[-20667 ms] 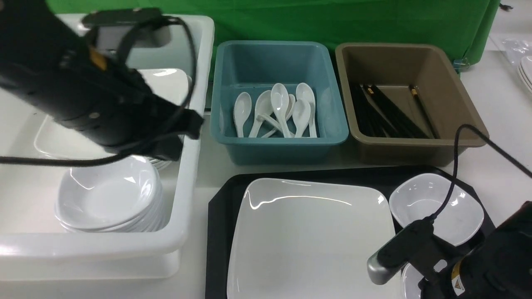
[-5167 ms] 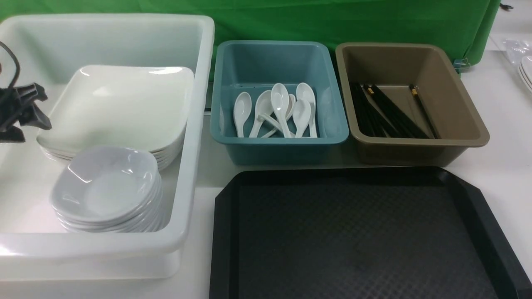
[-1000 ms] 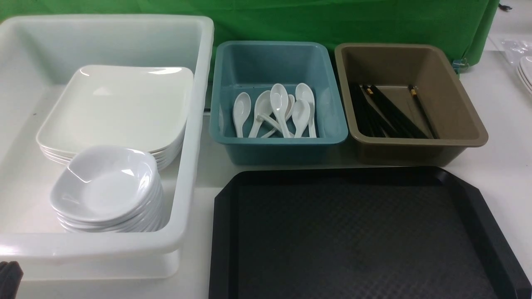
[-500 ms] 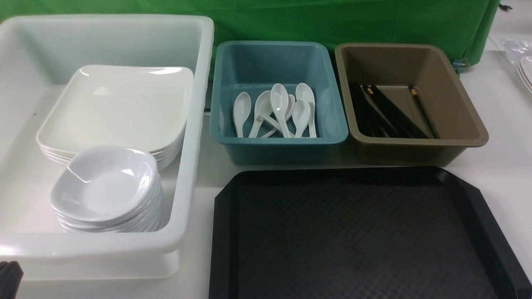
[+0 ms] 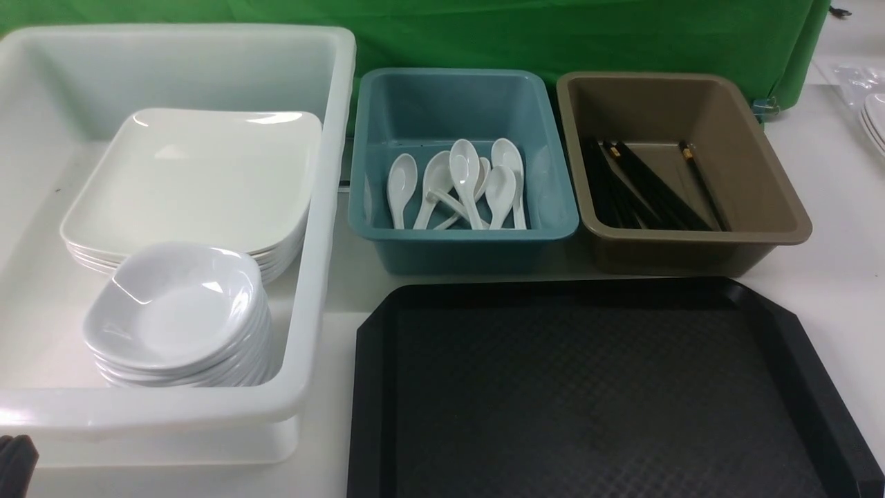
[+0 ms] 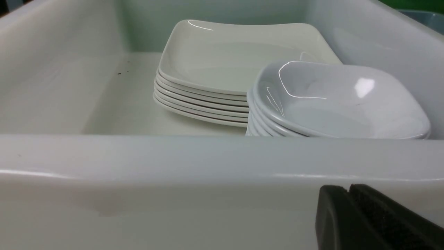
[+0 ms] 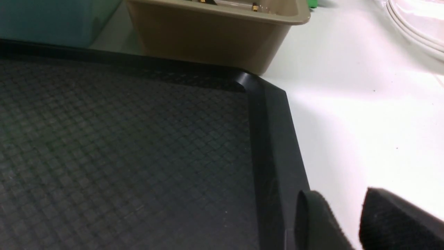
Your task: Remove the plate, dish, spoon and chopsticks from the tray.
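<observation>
So the big black plastic tray [image 5: 594,394] with the cut-off corners and diamond texture has nothing on it, sitting on the white table [image 5: 830,277] right in front of me. The large glossy white square plate [image 5: 193,176] is on top of a stack of the same plates inside the big white plastic tub [image 5: 325,207] off to my left, and a pile of small white rounded-square dishes [image 5: 176,311] sits nearer me in that same tub, touching the plate stack. The short white soup spoons [image 5: 460,183] are all heaped in the teal plastic tub [image 5: 463,238] behind the tray, and the long black chopsticks [image 5: 643,187] with gold bands lie in the brown plastic tub [image 5: 698,242] just beside it.

My left fingers [image 6: 350,194] are clenched together with nothing between them, parked low just outside the near wall of the white tub. My right fingers [image 7: 347,215] are parted a bit with a gap showing, grasping nothing, hovering by the tray's right rim over the table
</observation>
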